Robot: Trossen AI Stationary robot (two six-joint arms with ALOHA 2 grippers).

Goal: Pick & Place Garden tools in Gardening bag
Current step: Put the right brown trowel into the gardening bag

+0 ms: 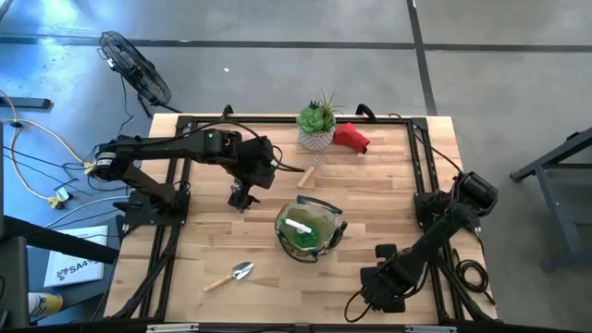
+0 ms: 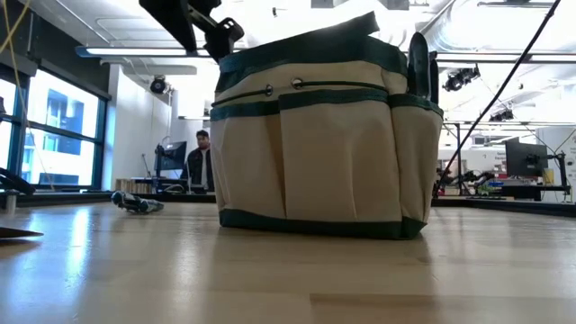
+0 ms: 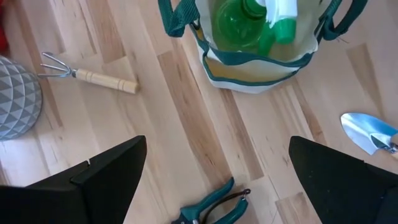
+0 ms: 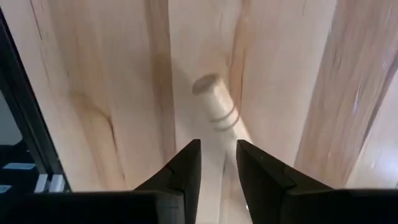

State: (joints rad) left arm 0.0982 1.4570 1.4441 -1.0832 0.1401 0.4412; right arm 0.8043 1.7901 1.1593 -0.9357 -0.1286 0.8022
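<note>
The tan gardening bag (image 1: 310, 228) with a dark green rim stands mid-table, and the green spray bottle (image 3: 249, 22) is inside it. My left gripper (image 1: 242, 196) hangs open above a pair of green-handled pruners (image 3: 214, 208) lying on the table to the bag's left. My right gripper (image 1: 386, 279) is low near the table's front edge, part open over a wooden handle (image 4: 214, 106). A trowel (image 1: 231, 276) lies at front left. A wooden-handled rake (image 1: 310, 173) lies behind the bag. The red soft item (image 1: 351, 137) lies at the far edge. My right gripper's two fingers are still apart over the wooden handle, a little back from its rounded free end (image 4: 208, 84), which sticks out past the fingertips. The fingers point down at the handle. The rest of the tool is hidden by the gripper.
A green spiky plant in a white pot (image 1: 317, 125) stands at the far edge beside the red item. A dark frame runs round the table's edges (image 1: 425, 157). In the low view a person (image 2: 202, 157) shows in the room beyond. Bare wood lies right of the bag.
</note>
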